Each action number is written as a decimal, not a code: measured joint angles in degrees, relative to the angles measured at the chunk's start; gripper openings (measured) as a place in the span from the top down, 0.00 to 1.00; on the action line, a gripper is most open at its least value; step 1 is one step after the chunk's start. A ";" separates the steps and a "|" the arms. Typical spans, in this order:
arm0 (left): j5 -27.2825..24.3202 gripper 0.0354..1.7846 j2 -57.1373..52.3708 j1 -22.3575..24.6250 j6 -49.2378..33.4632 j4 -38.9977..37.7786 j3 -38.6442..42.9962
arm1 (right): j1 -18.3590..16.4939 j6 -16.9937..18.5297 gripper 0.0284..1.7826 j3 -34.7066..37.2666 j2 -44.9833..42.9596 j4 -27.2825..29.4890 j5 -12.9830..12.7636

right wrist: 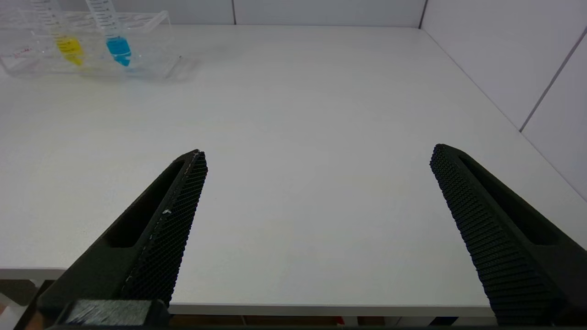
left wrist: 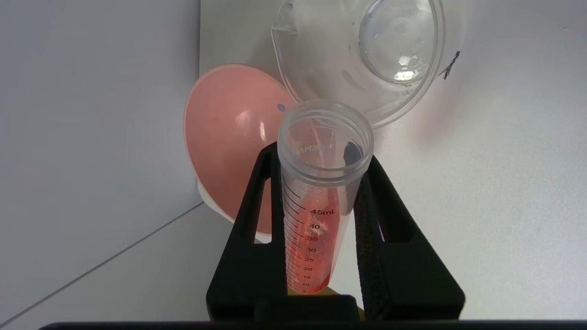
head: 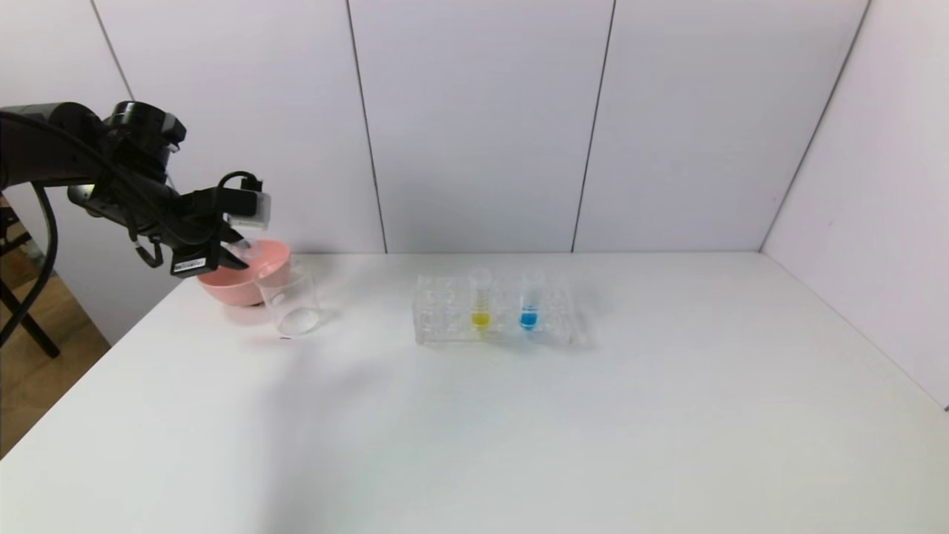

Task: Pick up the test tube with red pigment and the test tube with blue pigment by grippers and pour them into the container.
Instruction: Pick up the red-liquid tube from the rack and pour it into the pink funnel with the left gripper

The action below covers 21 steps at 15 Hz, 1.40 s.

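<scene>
Nearest, the right gripper is hanging over the front edge of the white desk, its two fingers standing wide apart with nothing between them; only its own wrist view is showing it. Farther back, one clear rack is carrying two tubes: one yellow-liquid tube and one test tube with blue pigment. At the far left, the left gripper is clamping the test tube with red pigment, tilted, over one pink bowl and one container standing just beside each other. The left wrist view alone is showing red liquid lying along that tube's wall.
</scene>
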 joint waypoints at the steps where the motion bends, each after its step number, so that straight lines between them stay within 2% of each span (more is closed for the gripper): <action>1: 0.51 0.77 0.09 -0.17 -0.02 -0.10 -0.01 | 0.00 0.00 0.00 0.00 0.00 0.00 0.00; 15: 11.07 0.77 0.52 -2.97 2.95 -2.83 -0.01 | 0.00 0.00 0.00 0.00 0.00 0.00 -0.02; 21: 12.31 0.77 0.52 -3.69 3.02 -4.13 -0.01 | 0.00 0.00 0.00 0.00 0.00 0.00 0.00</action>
